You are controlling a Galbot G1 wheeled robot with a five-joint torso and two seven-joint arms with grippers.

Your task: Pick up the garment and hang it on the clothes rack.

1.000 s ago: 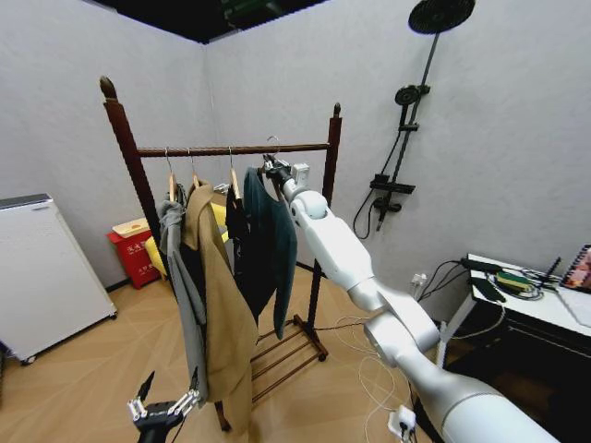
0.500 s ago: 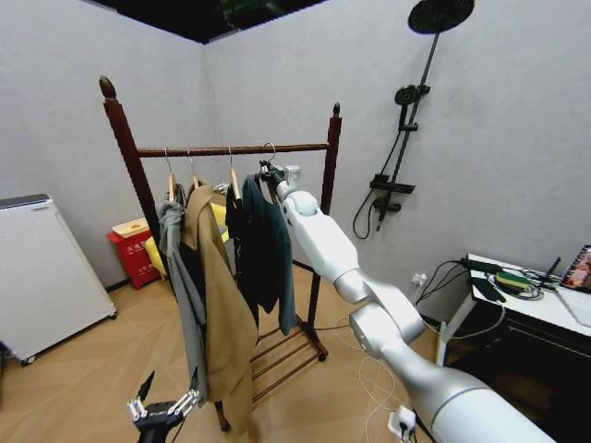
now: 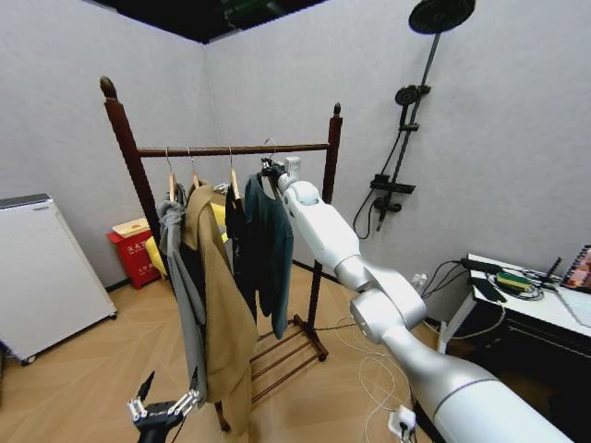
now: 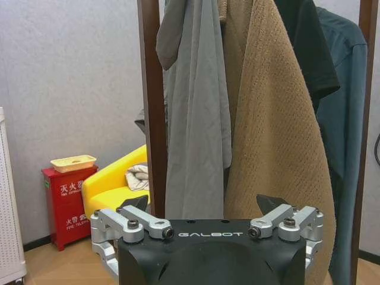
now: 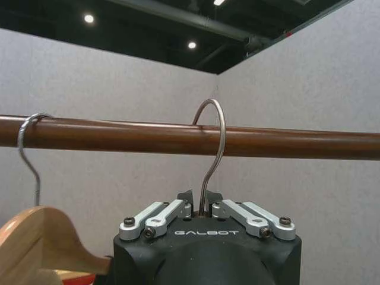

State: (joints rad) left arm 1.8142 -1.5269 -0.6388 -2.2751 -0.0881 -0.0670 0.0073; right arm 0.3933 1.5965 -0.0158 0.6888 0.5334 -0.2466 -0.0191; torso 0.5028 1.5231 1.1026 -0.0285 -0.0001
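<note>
The garment [image 3: 275, 242], dark teal-blue, hangs from its hanger at the right end of the clothes rack [image 3: 231, 149], next to a black top. My right gripper [image 3: 271, 170] is just under the bar, shut on the hanger's neck. In the right wrist view the metal hook [image 5: 214, 130] rises from between the right gripper's [image 5: 202, 208] closed fingers and curls over the brown bar [image 5: 119, 136]. My left gripper [image 3: 166, 406] is low in front of the rack, open and holding nothing. The left wrist view also shows the left gripper [image 4: 205, 211] and, behind it, the garment [image 4: 347, 119].
A long tan coat [image 3: 222, 305], a grey jacket [image 3: 180, 268] and a black top [image 3: 238, 231] fill the bar's left part. A white cabinet [image 3: 42, 268] and red box [image 3: 138, 254] stand left, a black shower stand [image 3: 406, 120] and a cluttered table [image 3: 526, 295] right. Cables lie on the floor.
My right arm has shifted slightly left along the bar with the hanger, and the garment's hem has swung with it. The left arm has not moved.
</note>
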